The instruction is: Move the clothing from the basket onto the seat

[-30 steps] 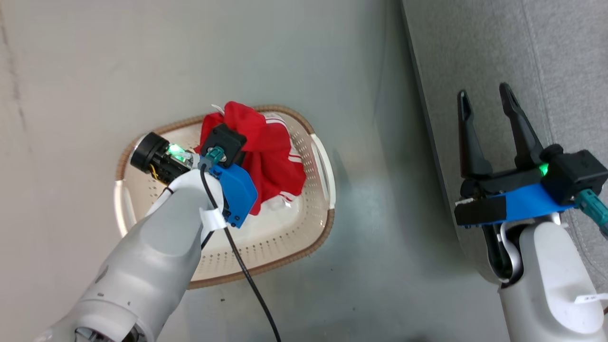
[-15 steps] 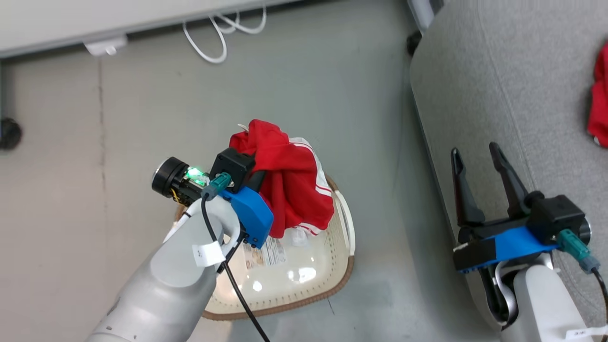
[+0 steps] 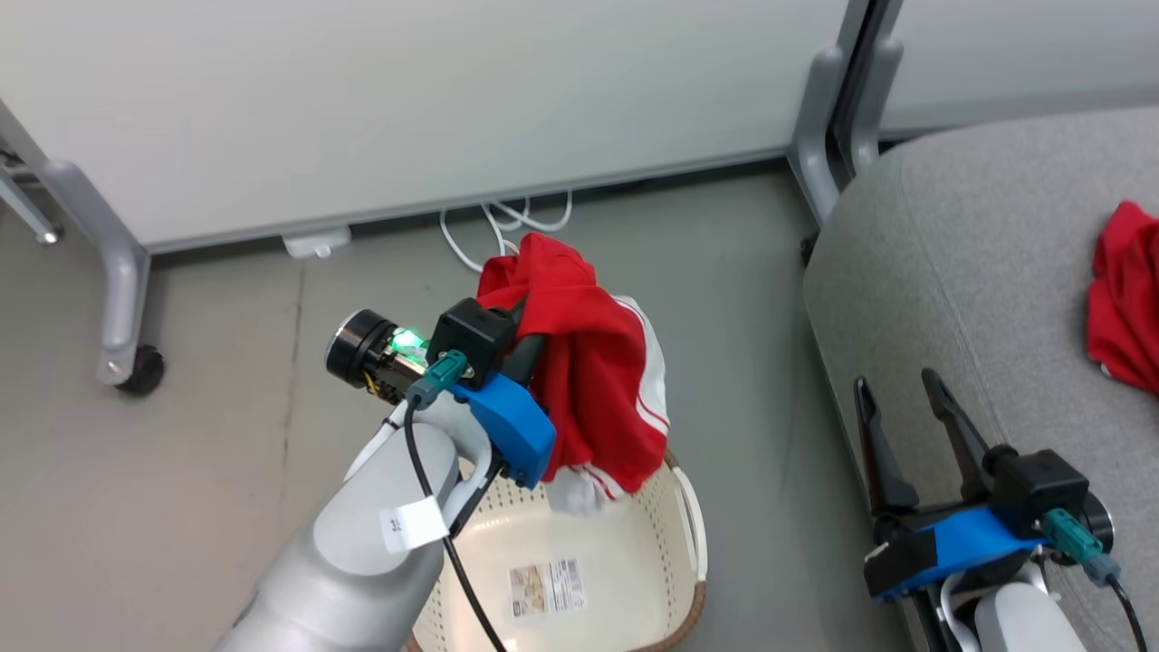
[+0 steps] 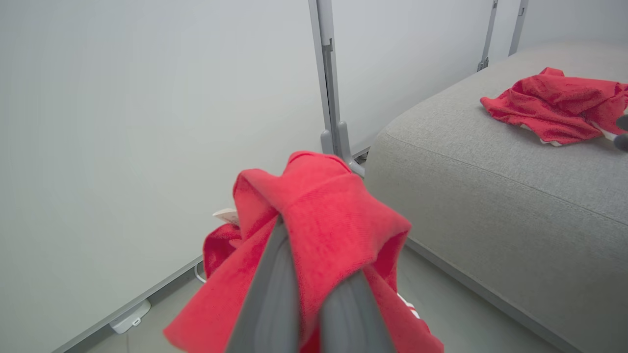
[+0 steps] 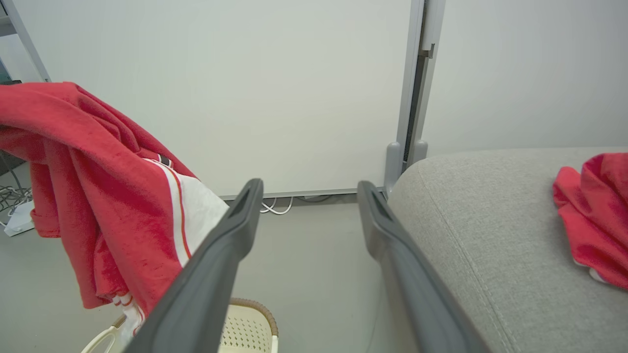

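My left gripper [image 3: 530, 317] is shut on a bunch of red clothing with white stripes [image 3: 593, 371], which hangs in the air above the far rim of the cream basket [image 3: 695, 534]. In the left wrist view the cloth [image 4: 324, 215] wraps over the closed fingers [image 4: 270, 299]. The basket's floor shows a barcode sticker [image 3: 546, 587]. A second red garment [image 3: 1127, 299] lies on the grey seat [image 3: 978, 272] at the right. By the seat's near corner my right gripper [image 3: 892, 380] stands open with nothing between its fingers.
White partition panels on grey legs stand behind, with a castor [image 3: 136, 371] at the left and a post foot [image 3: 819, 172] by the seat's corner. A white cable [image 3: 507, 222] and an adapter [image 3: 315, 243] lie on the grey floor along the wall.
The head camera has tilted up toward the wall. My left gripper has lifted the red garment up out of the basket, baring the stickered floor. The right gripper stays open.
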Tool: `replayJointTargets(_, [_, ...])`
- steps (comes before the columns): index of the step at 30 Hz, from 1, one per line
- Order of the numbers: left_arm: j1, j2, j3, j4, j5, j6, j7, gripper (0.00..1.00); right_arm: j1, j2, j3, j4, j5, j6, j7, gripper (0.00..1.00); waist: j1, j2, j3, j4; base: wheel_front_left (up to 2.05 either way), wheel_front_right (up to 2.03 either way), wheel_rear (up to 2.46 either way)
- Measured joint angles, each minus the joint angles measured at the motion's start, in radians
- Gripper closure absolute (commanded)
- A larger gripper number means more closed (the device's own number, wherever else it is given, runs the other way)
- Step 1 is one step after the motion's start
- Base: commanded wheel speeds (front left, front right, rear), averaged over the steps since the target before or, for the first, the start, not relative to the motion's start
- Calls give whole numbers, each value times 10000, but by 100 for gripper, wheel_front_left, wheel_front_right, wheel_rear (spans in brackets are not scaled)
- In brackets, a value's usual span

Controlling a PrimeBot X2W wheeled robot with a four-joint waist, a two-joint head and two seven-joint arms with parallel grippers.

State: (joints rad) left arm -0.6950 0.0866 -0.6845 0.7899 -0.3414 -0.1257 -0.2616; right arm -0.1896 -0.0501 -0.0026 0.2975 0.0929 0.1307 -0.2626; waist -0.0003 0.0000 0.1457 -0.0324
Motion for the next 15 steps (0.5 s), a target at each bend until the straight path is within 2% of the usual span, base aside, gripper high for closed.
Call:
replayJointTargets(9, [217,-207,-134,-874,155,-35,-2,100,754,0,-136,115,115,0,0,0,0,1,-1144,329,0,0,0])
replayJointTargets(15, [212,-263,-493,-1432,82,-38,-2,100,925,0,-201,123,182,0,0,0,1,0,-1414,566,0,0,0])
